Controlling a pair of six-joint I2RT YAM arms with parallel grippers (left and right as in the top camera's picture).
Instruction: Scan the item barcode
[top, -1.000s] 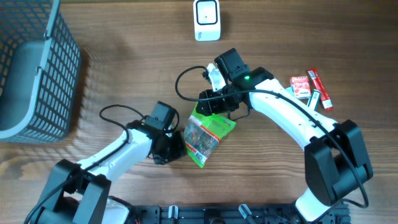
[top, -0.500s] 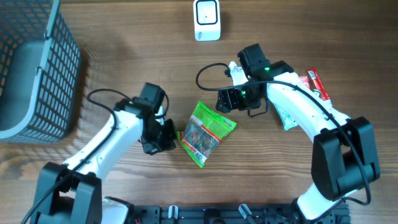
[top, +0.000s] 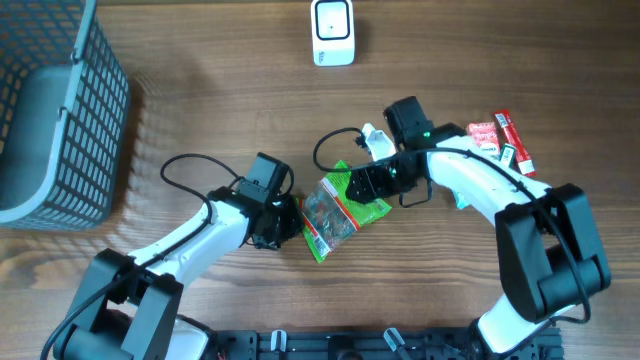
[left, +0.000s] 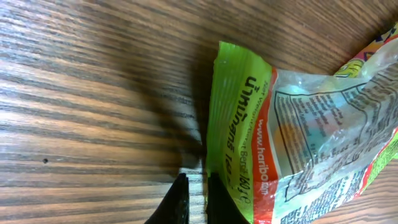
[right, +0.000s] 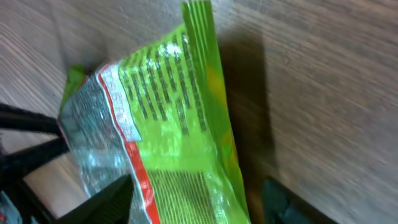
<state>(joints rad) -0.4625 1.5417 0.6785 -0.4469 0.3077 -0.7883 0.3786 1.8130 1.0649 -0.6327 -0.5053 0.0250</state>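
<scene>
Candy bag (right: 168, 124) between right tool (right: 196, 190) fingers (right: 106, 202)

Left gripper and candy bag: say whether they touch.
Cannot tell. Left wrist view: slightly open left gripper at the green edge of the candy bag; neither gap nor contact shows plainly.

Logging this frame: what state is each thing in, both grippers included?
Green crinkled plastic candy bag: lying on the wooden table, printed text up, between the grippers.
Left gripper: slightly open, tips at the bag's sealed edge.
Right gripper: open, jaws astride the bag's other end.
White barcode scanner: standing apart from the bag, untouched.
Grey wire basket: upright, at the left.
Red snack packets: lying at the right, untouched.
</scene>
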